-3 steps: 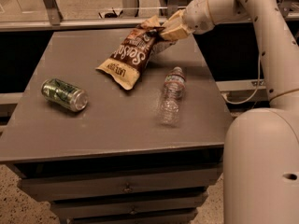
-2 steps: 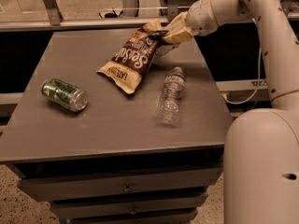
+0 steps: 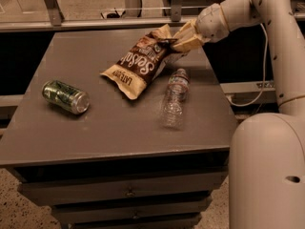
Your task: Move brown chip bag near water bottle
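Note:
The brown chip bag (image 3: 140, 63) hangs tilted over the middle back of the grey table (image 3: 71, 128), its upper end held and its lower tan end at or just above the tabletop. My gripper (image 3: 182, 39) is shut on the bag's upper right end, above the table's back right part. The water bottle (image 3: 174, 97) lies on its side on the table, cap pointing away, just right of and below the bag's lower end. The bag's right edge is close to the bottle's cap end.
A green soda can (image 3: 66, 97) lies on its side at the table's left. Drawers (image 3: 128, 192) sit under the tabletop. My white robot arm reaches in along the table's right side. A rail and shelf run behind the table.
The gripper has carried the bag a little forward and right, toward the bottle. The bottle and can have not moved.

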`<state>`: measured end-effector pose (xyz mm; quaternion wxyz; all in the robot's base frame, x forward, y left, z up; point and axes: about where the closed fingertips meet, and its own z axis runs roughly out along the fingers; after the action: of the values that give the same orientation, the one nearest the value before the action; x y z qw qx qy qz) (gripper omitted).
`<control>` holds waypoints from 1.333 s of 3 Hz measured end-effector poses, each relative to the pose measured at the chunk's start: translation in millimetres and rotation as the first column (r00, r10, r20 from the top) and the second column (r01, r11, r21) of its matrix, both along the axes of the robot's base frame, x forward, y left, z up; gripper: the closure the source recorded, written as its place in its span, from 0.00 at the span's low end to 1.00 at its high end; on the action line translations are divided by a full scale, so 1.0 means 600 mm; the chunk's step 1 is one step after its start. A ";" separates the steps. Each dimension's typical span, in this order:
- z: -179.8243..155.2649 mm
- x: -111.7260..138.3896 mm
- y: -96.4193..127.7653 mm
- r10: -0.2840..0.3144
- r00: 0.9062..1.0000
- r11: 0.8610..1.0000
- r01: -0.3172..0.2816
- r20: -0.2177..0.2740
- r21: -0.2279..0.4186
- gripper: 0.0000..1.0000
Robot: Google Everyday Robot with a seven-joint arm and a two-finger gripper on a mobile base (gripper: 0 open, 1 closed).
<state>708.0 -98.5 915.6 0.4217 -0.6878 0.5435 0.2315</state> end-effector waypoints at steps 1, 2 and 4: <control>-0.007 -0.005 -0.016 0.012 1.000 1.000 -0.012 -0.003 -0.006 1.00; -0.008 -0.008 -0.028 0.010 1.000 1.000 -0.010 -0.001 -0.012 1.00; -0.005 -0.012 -0.044 0.004 1.000 1.000 -0.003 0.002 -0.019 1.00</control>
<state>700.7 -124.9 912.6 0.4151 -0.6930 0.5442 0.2264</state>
